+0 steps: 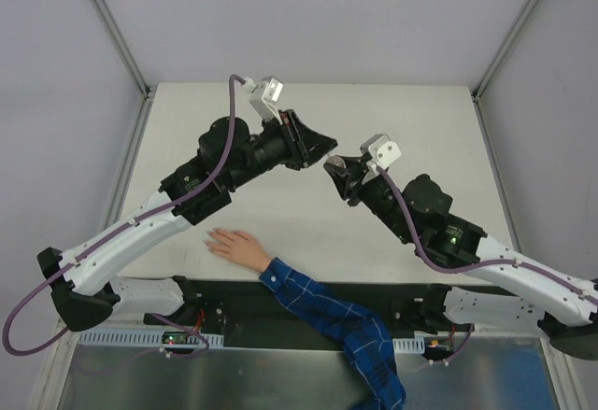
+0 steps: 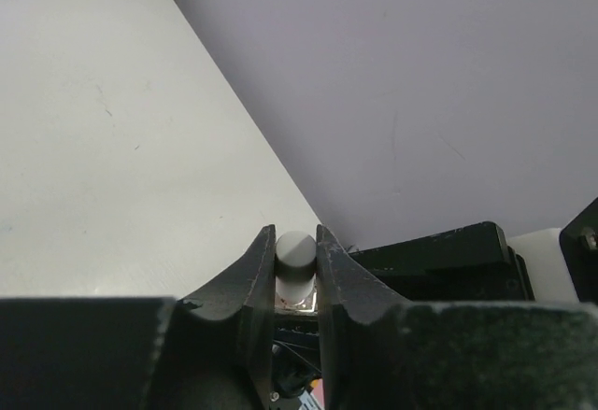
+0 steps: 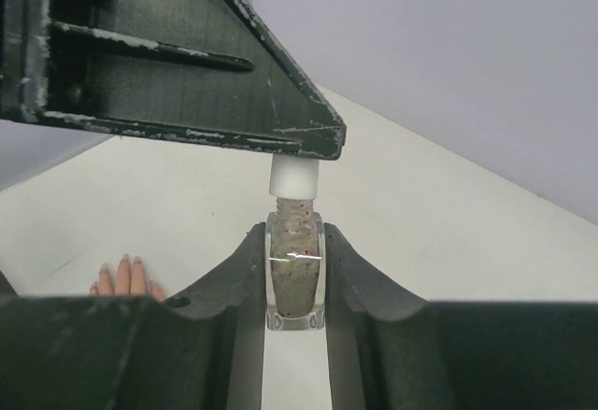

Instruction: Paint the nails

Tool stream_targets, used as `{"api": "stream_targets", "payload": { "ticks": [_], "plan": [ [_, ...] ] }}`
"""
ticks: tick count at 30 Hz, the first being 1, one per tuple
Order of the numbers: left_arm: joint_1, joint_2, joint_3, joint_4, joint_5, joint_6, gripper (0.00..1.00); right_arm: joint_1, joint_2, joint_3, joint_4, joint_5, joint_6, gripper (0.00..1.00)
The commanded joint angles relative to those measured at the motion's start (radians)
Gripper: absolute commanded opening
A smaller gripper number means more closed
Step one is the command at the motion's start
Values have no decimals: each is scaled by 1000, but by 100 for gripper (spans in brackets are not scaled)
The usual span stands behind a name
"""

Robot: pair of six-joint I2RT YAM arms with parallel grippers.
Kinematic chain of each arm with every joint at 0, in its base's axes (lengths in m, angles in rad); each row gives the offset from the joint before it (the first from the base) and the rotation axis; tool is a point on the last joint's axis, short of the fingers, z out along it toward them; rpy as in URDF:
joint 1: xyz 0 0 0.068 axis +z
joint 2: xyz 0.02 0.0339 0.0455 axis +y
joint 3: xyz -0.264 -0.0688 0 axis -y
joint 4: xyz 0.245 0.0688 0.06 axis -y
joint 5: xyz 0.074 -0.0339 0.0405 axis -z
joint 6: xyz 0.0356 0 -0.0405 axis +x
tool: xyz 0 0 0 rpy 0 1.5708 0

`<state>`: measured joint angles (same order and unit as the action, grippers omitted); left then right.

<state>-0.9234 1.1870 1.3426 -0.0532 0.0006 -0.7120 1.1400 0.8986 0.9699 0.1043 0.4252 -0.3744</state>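
Note:
The pale hand (image 1: 235, 246) with a blue plaid sleeve (image 1: 327, 315) lies palm down at the table's near edge. Its nails (image 1: 211, 238) point left and are tiny. They also show in the right wrist view (image 3: 124, 261) at lower left. My right gripper (image 1: 334, 164) (image 3: 295, 231) is shut on a small clear bottle (image 3: 295, 284) of speckled grey polish, held in the air above mid-table. My left gripper (image 1: 327, 145) (image 2: 295, 240) is shut on the bottle's white cap (image 2: 295, 259) (image 3: 293, 178). The cap sits on the neck with the threads showing below it. Both grippers are far from the hand.
The white table (image 1: 411, 120) is walled by grey panels at the back and sides. The black base strip (image 1: 280, 303) runs along the near edge under the sleeve. The left arm (image 1: 140, 228) crosses above the table just behind the hand.

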Motion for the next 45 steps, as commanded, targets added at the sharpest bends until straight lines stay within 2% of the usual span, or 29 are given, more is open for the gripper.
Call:
{"api": "stream_targets", "payload": {
  "ticks": [1, 4, 6, 7, 11, 13, 15, 17, 18, 22, 27, 28, 31, 40, 45],
  "plan": [
    [1, -44, -17, 50, 61, 35, 32, -39, -40, 6, 29, -95, 95, 0],
    [1, -64, -42, 90, 99, 57, 49, -63, -47, -6, 31, -130, 117, 0],
    [1, -67, -52, 110, 121, 60, 57, -80, -53, -8, 34, -150, 132, 0],
    [1, -67, -54, 111, 130, 60, 66, -83, -55, -13, 32, -157, 134, 0],
    [6, -87, -60, 110, 142, 95, 80, -98, -67, -19, 28, -193, 138, 0],
    [17, -116, -63, 102, 153, 115, 82, -115, -81, -20, 5, -235, 138, 0],
    [44, -139, -56, 69, 183, 143, 88, -134, -92, -22, -11, -306, 137, 0],
    [73, -164, -42, 26, 229, 170, 88, -167, -104, -17, -38, -374, 138, 0],
    [124, -165, -13, -2, 308, 174, 84, -178, -104, -11, -49, -470, 140, 0],
    [257, -135, 67, -181, 585, 160, 74, -233, -84, 26, -100, -675, 135, 0],
    [278, -76, 153, -298, 749, 189, 70, -247, -31, 56, -126, -781, 138, 0],
    [278, -60, 156, -303, 781, 184, 64, -246, -24, 58, -114, -789, 144, 0],
    [278, -41, 162, -320, 791, 186, 61, -246, -7, 62, -83, -798, 155, 0],
    [278, -6, 158, -364, 788, 221, 63, -247, 14, 70, -64, -813, 167, 0],
    [276, -1, 150, -372, 803, 229, 56, -247, 22, 70, -57, -803, 172, 0]
  ]
}}
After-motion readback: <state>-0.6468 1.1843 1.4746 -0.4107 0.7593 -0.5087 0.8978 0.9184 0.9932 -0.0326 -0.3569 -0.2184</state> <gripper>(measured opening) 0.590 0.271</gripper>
